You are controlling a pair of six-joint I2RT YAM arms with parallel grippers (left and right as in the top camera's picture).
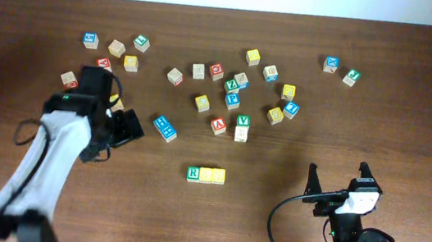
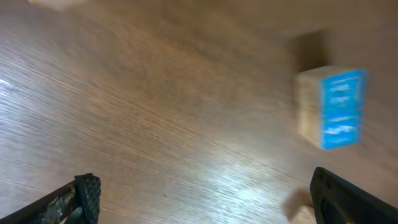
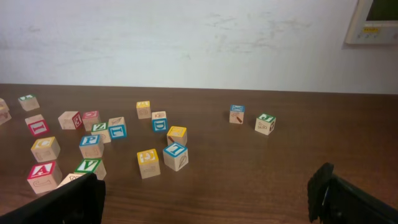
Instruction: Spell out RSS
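About twenty-nine letter blocks [image 1: 219, 125] (three lined up); two arms [image 1: 61, 139].

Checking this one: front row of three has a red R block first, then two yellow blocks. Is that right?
Not quite. The R block is green, not red, as the overhead view shows. It does come first in the front row of three, with the two yellow blocks after it.
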